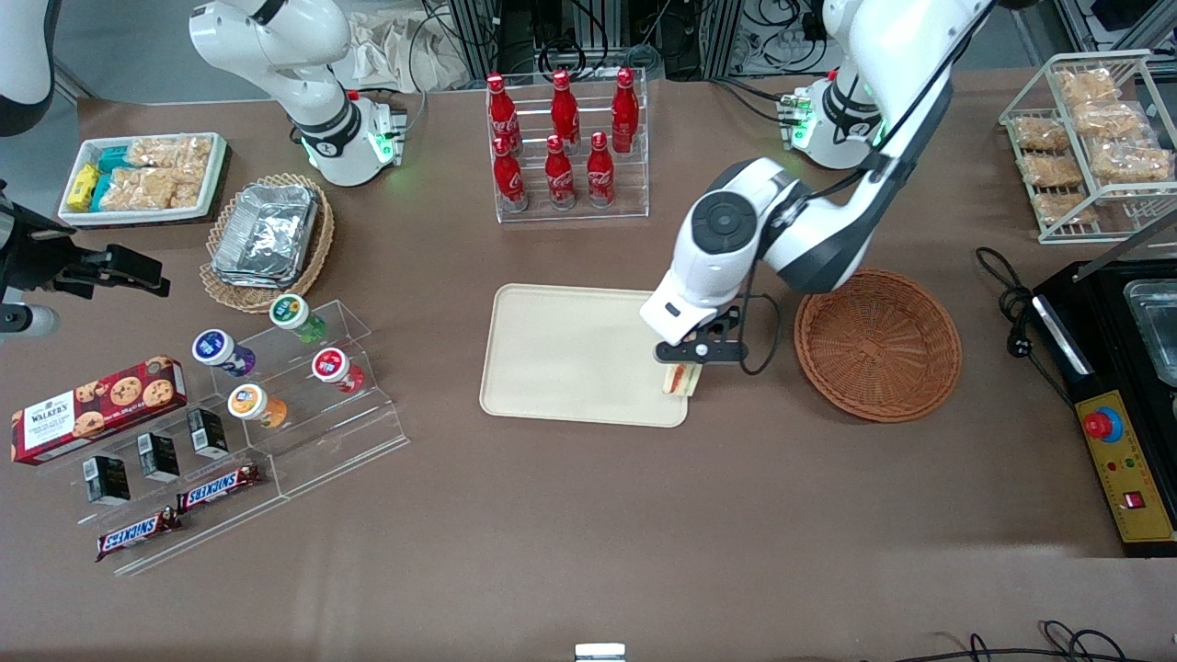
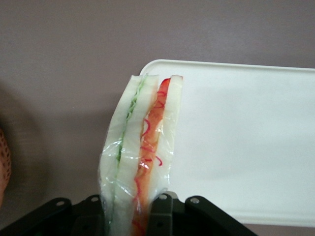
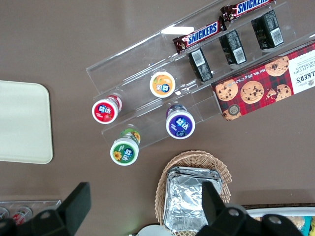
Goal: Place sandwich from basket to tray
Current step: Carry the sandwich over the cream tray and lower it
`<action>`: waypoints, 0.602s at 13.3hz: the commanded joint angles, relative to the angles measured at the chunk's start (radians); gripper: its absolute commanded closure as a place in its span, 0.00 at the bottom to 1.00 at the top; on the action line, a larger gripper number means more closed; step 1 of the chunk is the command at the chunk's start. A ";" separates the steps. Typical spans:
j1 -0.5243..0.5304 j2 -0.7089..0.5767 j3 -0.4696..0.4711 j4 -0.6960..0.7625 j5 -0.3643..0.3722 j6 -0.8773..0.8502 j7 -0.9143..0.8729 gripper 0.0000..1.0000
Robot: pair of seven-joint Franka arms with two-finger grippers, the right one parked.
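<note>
Sandwich (image 2: 140,152) is hanging pinched in the gripper (image 1: 682,366), hovering over the tray's (image 1: 561,359) basket-side (image 1: 878,345) corner, long axis pointing down.

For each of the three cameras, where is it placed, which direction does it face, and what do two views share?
Front view: high, facing the arms, looking down on the table; gripper holds the sandwich over the tray edge, beside the basket.
Left wrist view: on the working arm, looking down past its fingers.
Right wrist view: on the parked arm, looking down on snack racks.
All three show the tray.
</note>
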 commanded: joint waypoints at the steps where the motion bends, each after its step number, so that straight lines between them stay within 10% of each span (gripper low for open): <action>1: -0.036 0.079 -0.003 0.019 0.110 0.039 -0.113 1.00; 6: -0.062 0.142 0.000 0.020 0.167 0.090 -0.181 1.00; 8: -0.065 0.172 0.000 0.022 0.233 0.104 -0.244 0.83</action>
